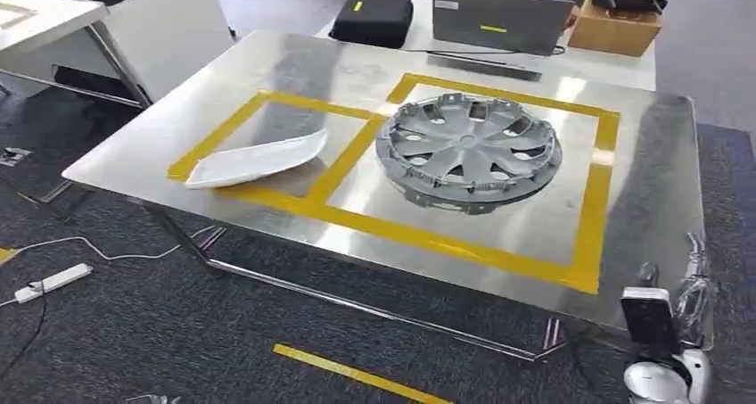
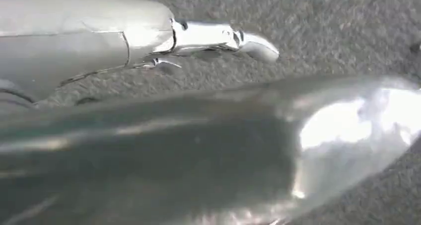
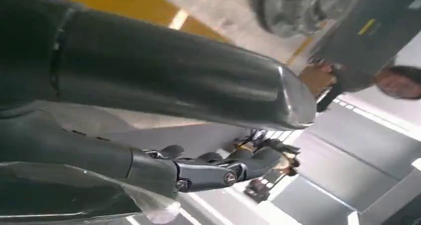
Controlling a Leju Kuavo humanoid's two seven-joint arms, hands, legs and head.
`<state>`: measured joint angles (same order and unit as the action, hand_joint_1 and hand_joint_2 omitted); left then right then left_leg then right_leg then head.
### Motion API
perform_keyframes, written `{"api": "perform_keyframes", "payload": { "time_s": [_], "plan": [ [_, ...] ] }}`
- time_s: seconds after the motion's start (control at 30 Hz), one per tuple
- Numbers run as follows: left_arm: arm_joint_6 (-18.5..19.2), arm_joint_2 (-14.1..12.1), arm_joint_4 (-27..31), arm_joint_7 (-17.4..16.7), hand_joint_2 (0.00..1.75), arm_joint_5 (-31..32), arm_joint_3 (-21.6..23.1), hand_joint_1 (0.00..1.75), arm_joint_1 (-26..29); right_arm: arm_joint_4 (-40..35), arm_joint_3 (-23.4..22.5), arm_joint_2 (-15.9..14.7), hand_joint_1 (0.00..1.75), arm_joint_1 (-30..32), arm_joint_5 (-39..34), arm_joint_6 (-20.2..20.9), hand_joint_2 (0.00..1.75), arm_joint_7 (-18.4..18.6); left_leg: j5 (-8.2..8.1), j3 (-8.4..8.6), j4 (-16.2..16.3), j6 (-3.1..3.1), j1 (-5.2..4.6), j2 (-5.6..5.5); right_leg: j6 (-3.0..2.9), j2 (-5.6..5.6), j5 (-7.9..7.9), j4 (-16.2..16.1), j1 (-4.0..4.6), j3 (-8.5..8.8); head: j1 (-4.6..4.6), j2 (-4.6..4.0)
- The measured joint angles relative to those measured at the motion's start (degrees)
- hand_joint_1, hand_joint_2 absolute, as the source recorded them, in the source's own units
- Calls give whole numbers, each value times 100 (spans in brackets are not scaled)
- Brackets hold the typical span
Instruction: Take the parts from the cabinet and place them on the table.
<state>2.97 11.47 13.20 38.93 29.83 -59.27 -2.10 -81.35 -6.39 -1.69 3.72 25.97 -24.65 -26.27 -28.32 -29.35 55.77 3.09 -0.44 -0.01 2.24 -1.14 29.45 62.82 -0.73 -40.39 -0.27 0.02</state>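
Grey hubcap and white panel lie apart on the counter; right hand beside its edge, grasp unclear; left hand uncurled, holding nothing.

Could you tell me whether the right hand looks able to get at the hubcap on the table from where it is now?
Probably yes: the right hand hangs at the table's near corner, and bare tabletop lies between it and the hubcap.

Dark grey carpet, white desks, floor tape.
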Motion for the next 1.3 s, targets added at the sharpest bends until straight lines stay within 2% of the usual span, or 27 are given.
{"api": "perform_keyframes", "payload": {
  "time_s": [0.07, 0.1, 0.13, 0.2, 0.23, 0.27, 0.3, 0.33, 0.4, 0.43, 0.47, 0.5, 0.57, 0.6, 0.67, 0.73, 0.77, 0.8, 0.83, 0.93, 0.97, 1.0, 1.07, 1.13, 1.2, 1.27, 1.3],
  "plan": [
    [2, 7, 0, 0, 0, 15, -22, 0, 9, 2, -130, 31, 0, 24, 4, 0, 0, -9, 122, -176, 7, -5, -6, 152, 66, 65, 577, 877, -12, -177, -6, 0],
    [2, 15, 0, 0, 0, 33, -35, 0, 7, 2, -183, 42, 0, 45, 13, 0, 0, -13, 179, -263, 14, -11, -3, 224, 97, 69, 621, 1178, -19, -195, 5, 0],
    [2, 20, 0, 0, 0, 44, -44, 0, 6, 2, -226, 55, 0, 67, 17, 0, 0, -13, 237, -350, 22, -24, 2, 301, 125, 73, 476, 1274, -39, -111, 5, 0],
    [0, 33, 0, -2, 0, 72, -53, 0, 0, 2, -342, 86, 0, 82, -28, -61, 0, -17, 326, -525, 72, -73, 26, 453, 197, 146, 43, 822, -80, 373, 0, 0],
    [-2, 35, 0, -7, 0, 105, -61, 0, -9, 2, -437, 110, 0, 84, -123, -107, 0, -72, 353, -607, 127, -108, 39, 507, 246, 276, -45, 317, -110, 778, 0, 0],
    [-7, 24, 15, -11, 0, 131, -77, 0, -17, 9, -574, 151, 0, 81, -243, -133, 0, -160, 371, -637, 206, -141, 5, 530, 297, 594, 153, -261, -145, 1223, 18, 0],
    [-20, 57, 20, -11, 0, 175, -88, 0, -12, 13, -727, 181, 0, 55, -344, -133, 0, -258, 369, -676, 287, -175, 2, 588, 240, 642, 329, -671, -72, 1527, 45, 0],
    [-24, 44, 22, -13, 0, 201, -103, 0, -21, 34, -907, 240, 0, 81, -419, -138, 0, -364, 409, -660, 309, -212, -7, 637, 109, 625, 352, -643, -85, 1384, 18, 0],
    [-31, 57, 22, -17, 0, 264, -138, 0, -38, 98, -1313, 311, 0, 129, -500, -127, 0, -505, 483, -656, 292, -269, 26, 740, 18, 522, 308, -600, -53, 1331, 24, 0],
    [-31, 66, 22, -20, 0, 293, -151, 0, -29, 152, -1512, 347, 0, 124, -529, -109, 0, -544, 474, -688, 304, -316, 42, 737, -77, 464, 237, -608, -66, 1266, 31, 0],
    [-31, 63, 22, -26, 0, 313, -166, 0, -25, 233, -1725, 400, 0, 118, -540, -79, 0, -566, 193, -727, 413, -377, 77, 434, -124, 408, 166, -605, -71, 1185, 16, 0],
    [-31, 63, 22, -26, 0, 349, -186, 0, -10, 325, -1895, 420, 0, 106, -546, -27, 0, -568, -162, -771, 690, -395, 86, 225, -172, 347, 97, -605, -71, 1115, 22, 0],
    [-31, 63, 22, -35, 0, 383, -219, 0, -2, 639, -2212, 455, 0, 8, -535, 79, 0, -573, -777, -918, 1528, -400, 83, 70, -205, 189, -51, -598, -48, 995, 2, 0],
    [-31, 63, 22, -37, 0, 413, -238, 0, -6, 908, -2404, 470, 0, -45, -509, 136, 0, -584, -898, -943, 1848, -383, 78, 54, -210, 106, -127, -589, -30, 907, 9, 0],
    [-20, 72, 22, -79, 0, 466, -269, 0, -26, 1557, -2828, 472, 0, -126, -394, 242, 0, -649, -688, -707, 1793, -296, 47, 39, -214, -35, -267, -569, 16, 708, 7, 0],
    [-15, 72, 22, -87, 0, 490, -291, 0, -33, 2242, -3173, 472, 0, -251, -279, 311, 0, -750, -323, -127, 934, -146, -1, -63, -214, -166, -394, -567, 62, 551, 5, 0],
    [-15, 68, 24, -87, 0, 516, -302, 0, -40, 2675, -3326, 472, 0, -340, -194, 354, 0, -796, -270, 224, 405, -44, -39, -190, -220, -194, -430, -570, 56, 500, 11, 0],
    [-18, 46, 26, -90, 175, 536, -319, 0, -65, 3142, -3442, 472, 0, -401, -105, 473, 0, -760, -423, 489, -53, 49, -75, -213, -197, -246, -478, -552, 106, 462, 7, 0],
    [-15, 68, 26, -98, 175, 566, -330, 0, -97, 3551, -3538, 451, 0, -422, 16, 624, 0, -605, -380, 458, -44, -34, -74, -182, -166, -268, -529, -580, 69, 475, 16, 0],
    [-66, 85, 26, -153, 175, 699, -335, 0, -126, 4813, -3745, 457, 0, -466, 273, 1173, 0, 180, -247, 418, -141, -8, -68, -155, -51, -313, -666, -647, 82, 460, -1, 0],
    [-90, 92, 28, -155, 175, 721, -337, 0, -146, 5127, -3789, 508, 0, -456, 314, 1254, 0, 342, -152, 375, -196, 9, -35, -103, -59, -217, -546, -551, 70, 360, 6, 0],
    [-101, 103, 28, -157, 0, 723, -339, 0, -141, 5404, -3807, 573, 0, -457, 354, 1316, 0, 477, -84, 304, -217, 57, -24, -102, -51, -87, -243, -269, 67, 215, 77, 0],
    [-101, 107, 28, -175, 0, 763, -343, 0, -101, 5826, -3830, 636, 0, -484, 421, 1381, 0, 603, 18, 168, -209, 40, -34, -29, 12, 37, 336, 697, 28, -126, 90, 0],
    [-101, 103, 28, -184, 0, 772, -348, 0, -92, 6131, -3833, 685, 0, -501, 573, 1447, 0, 754, 96, 49, -193, 7, -24, 41, 76, 68, 548, 1217, -6, -210, 101, 0],
    [-101, 103, 28, -188, 0, 789, -352, 0, -88, 6339, -3828, 759, 0, -493, 759, 1482, 0, 863, 136, -29, -149, -55, 12, 75, 127, 97, 304, 654, -55, 293, 103, 0],
    [-101, 98, 28, -188, 0, 796, -356, 0, -104, 6470, -3776, 825, 0, -512, 903, 1482, 0, 911, 125, -116, -16, -115, 42, 107, 179, 155, 19, -504, -117, 1095, 110, 0],
    [-101, 90, 31, -188, 0, 807, -356, 0, -109, 6533, -3752, 879, 0, -552, 938, 1482, 0, 929, 95, -180, 73, -170, 7, 124, 164, 137, 140, -696, -83, 1159, 121, 0]
  ]
}}
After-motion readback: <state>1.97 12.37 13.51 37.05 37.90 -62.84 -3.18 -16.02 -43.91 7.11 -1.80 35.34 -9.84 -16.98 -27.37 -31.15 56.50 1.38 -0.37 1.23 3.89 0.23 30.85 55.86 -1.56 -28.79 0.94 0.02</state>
